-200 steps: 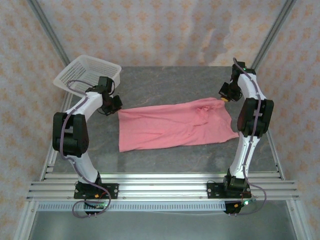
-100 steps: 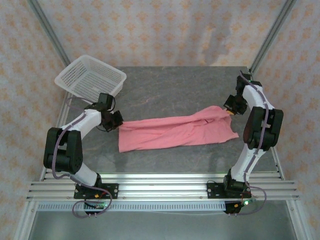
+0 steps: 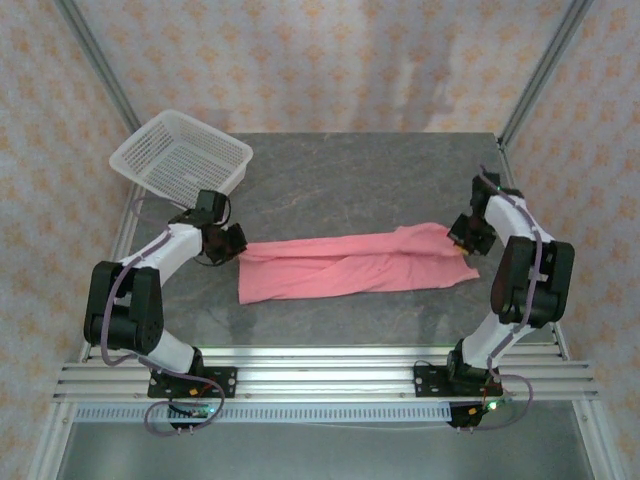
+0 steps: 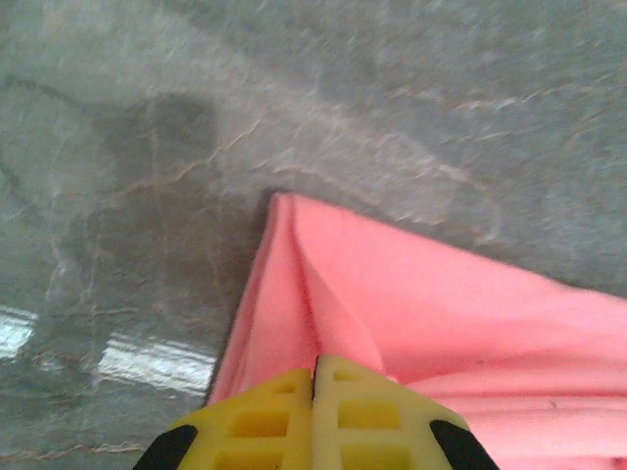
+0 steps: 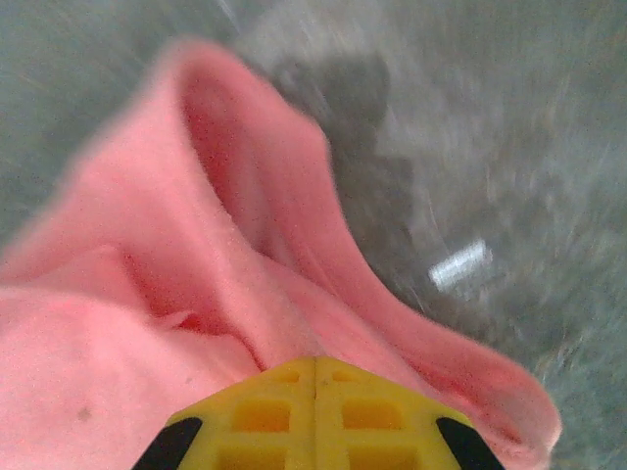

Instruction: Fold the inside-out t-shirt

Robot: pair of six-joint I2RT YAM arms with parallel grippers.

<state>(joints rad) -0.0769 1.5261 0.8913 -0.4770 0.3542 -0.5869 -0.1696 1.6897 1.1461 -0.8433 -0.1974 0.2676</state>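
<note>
Top external view: we are looking down on a grey, stone-patterned table (image 3: 340,170) inside a metal-framed booth with pale patterned walls (image 3: 320,60). A white plastic mesh basket (image 3: 180,158) is sitting at the far left corner, apart from the cloth. The inside-out t-shirt (image 3: 350,265) is lying across the middle of the table as a long, narrow salmon-pink band, running from one arm to the other. The left gripper (image 3: 232,245) is sitting low at the band's left end and the right gripper (image 3: 462,240) low at its right end, where the fabric is bunching a little.

Left wrist view: we are seeing the yellow fingers (image 4: 269,421) pressed together with no gap between them. A raised ridge of pink cloth is running straight into the seam between them, so the jaws are clamped on the shirt's edge. The cloth is fanning out to the right over the grey surface, with its corner pointing away from the camera.

Right wrist view: this picture is blurring somewhat. The yellow fingers (image 5: 372,416) are likewise closed tight, and a deep fold of the pink fabric is feeding in between them. A loop of hem is curling up and around beyond the tips, with the table showing at the right.
</note>
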